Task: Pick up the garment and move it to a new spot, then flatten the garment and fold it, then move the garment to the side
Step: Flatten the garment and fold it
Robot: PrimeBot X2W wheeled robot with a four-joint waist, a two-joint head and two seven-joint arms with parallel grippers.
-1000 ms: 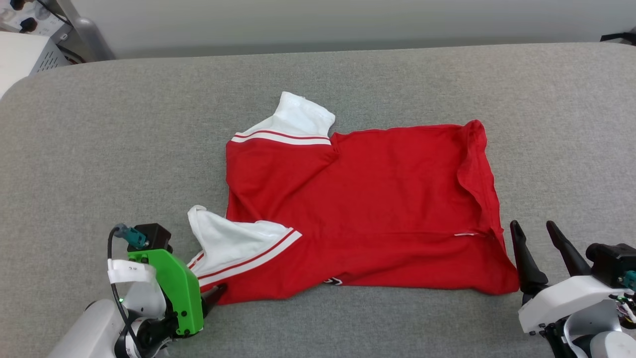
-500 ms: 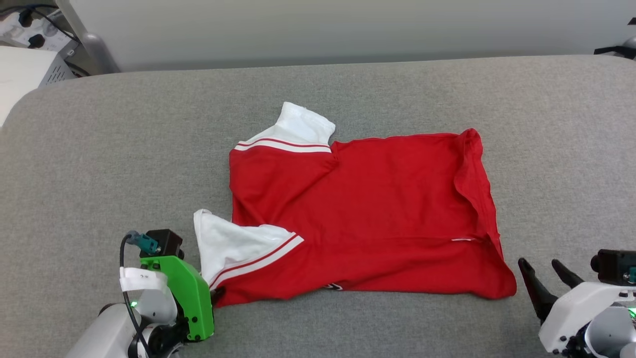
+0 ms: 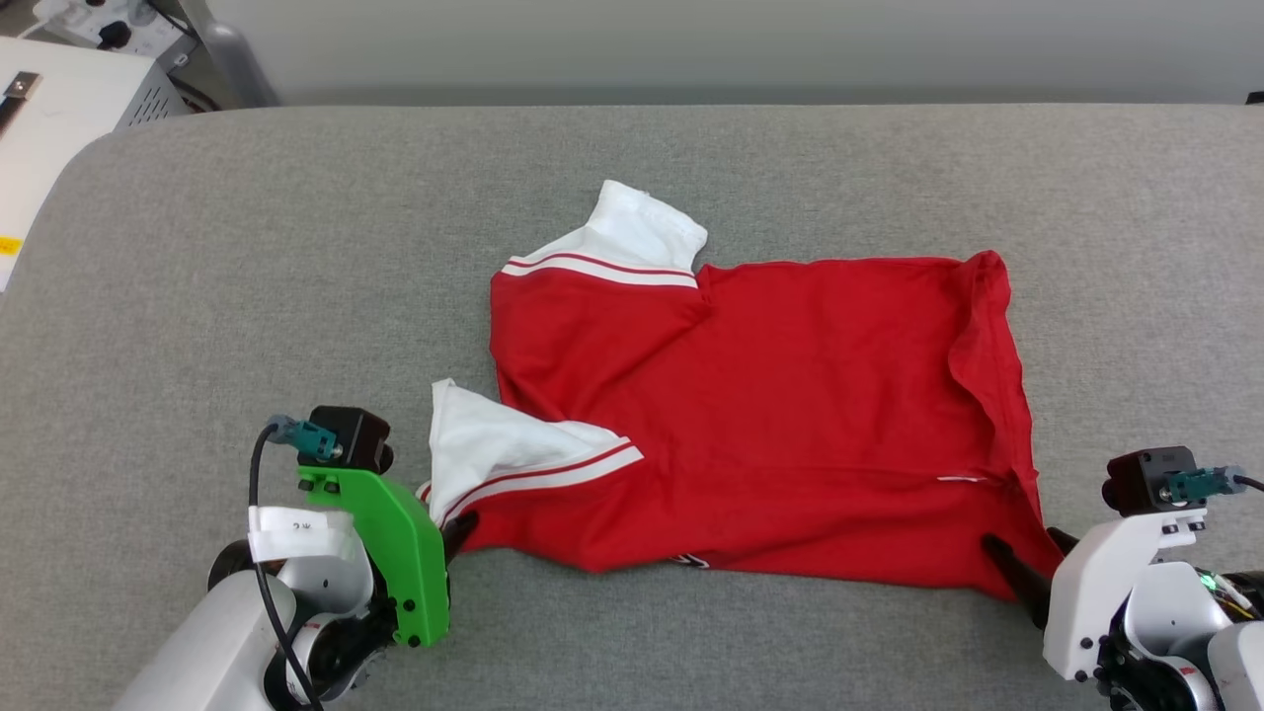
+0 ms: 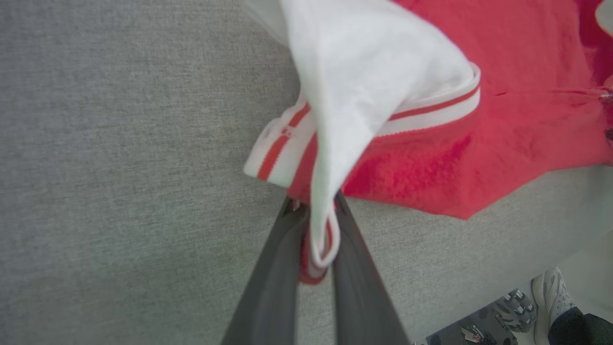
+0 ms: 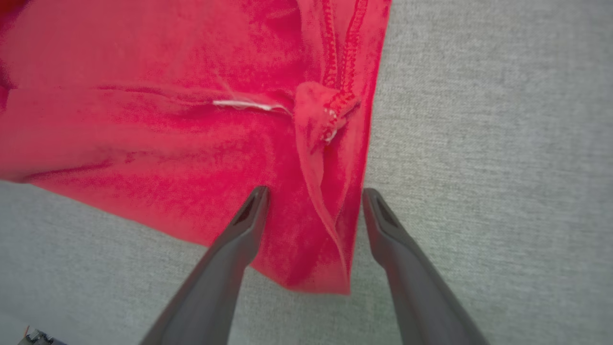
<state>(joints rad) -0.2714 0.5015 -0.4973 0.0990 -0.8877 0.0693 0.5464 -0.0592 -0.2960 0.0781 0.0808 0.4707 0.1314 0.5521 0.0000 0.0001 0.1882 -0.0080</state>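
1. The left gripper (image 4: pixel 314 201), spread a second earlier, was now pressed together, pinching the striped trim of the shirt's (image 3: pixel 770 415) near white sleeve (image 3: pixel 494 449).
2. The right gripper (image 5: pixel 314 191) had come down beside the hem. Its fingers were spread wide and straddled the shirt's near right corner.
3. The shirt lay mid-width on the table (image 3: pixel 247 247), toward its front edge, sleeves left, hem right.
4. Judgement: one end was secured, and the right gripper had to close before any lift.

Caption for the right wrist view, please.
Right gripper, jaws open, straddles a corner of the red garment on the grey surface.
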